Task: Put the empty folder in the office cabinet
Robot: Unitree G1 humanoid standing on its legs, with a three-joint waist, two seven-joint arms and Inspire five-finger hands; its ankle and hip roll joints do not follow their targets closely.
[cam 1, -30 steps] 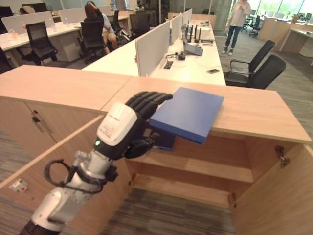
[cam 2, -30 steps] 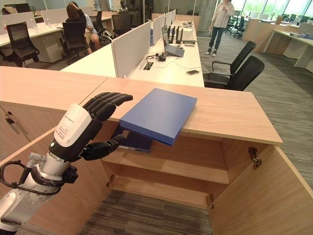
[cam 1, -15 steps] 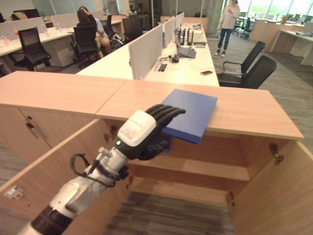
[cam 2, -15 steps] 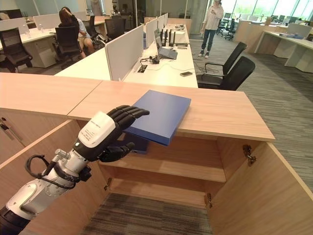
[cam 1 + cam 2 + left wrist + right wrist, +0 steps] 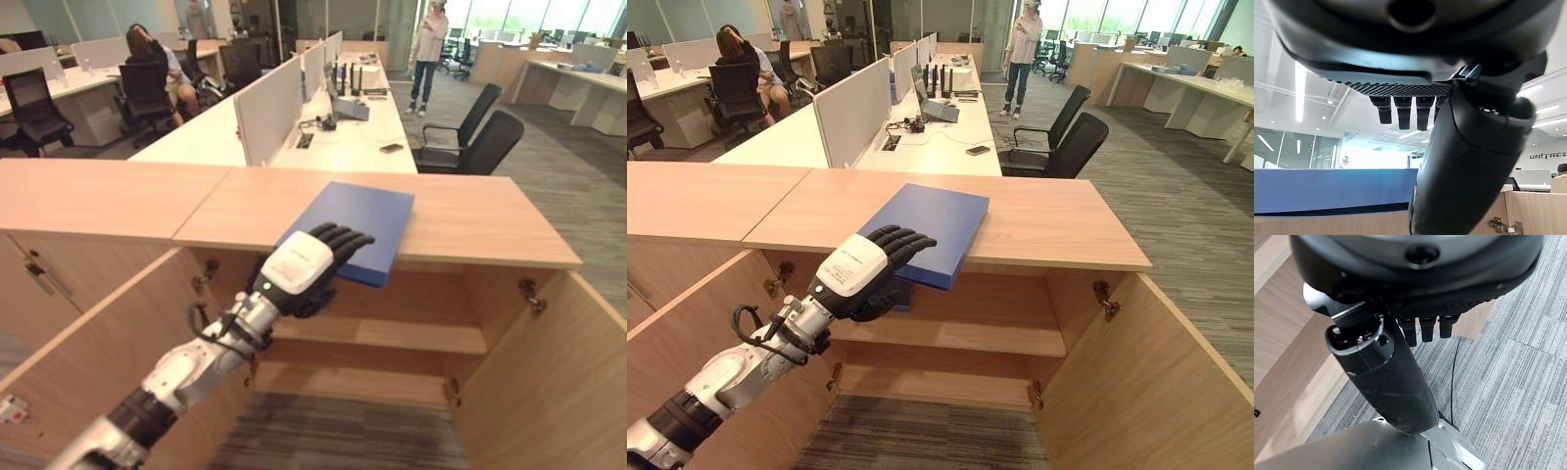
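A: Left eye view: our left hand (image 5: pixel 299 277) reaches to the folder (image 5: pixel 358 227), which lies flat on the cabinet (image 5: pixel 480 220) top with its near corner jutting past the front edge. Our fingers lie open over that corner from above, the thumb tucked beneath, so we read it as a pinch grip not yet closed. The overhang is likely what lets us grasp it.

B: Right eye view: same scene. Both cabinet doors stand open, and the shelf (image 5: pixel 1019 338) at 6 o'clock of the folder holds another blue folder. Part of that one shows under the upper folder beside our thumb.

A: Left wrist view: the folder's blue edge runs across beyond our thumb, with the wooden top just under it. Our fingers hang above it; actual contact is hard to judge here.

B: Right wrist view: our right hand (image 5: pixel 1425 325) hangs over grey carpet (image 5: pixel 1518 362), fingers relaxed and straight, holding nothing.

A: Folder contents are hidden; we cannot confirm it is empty.
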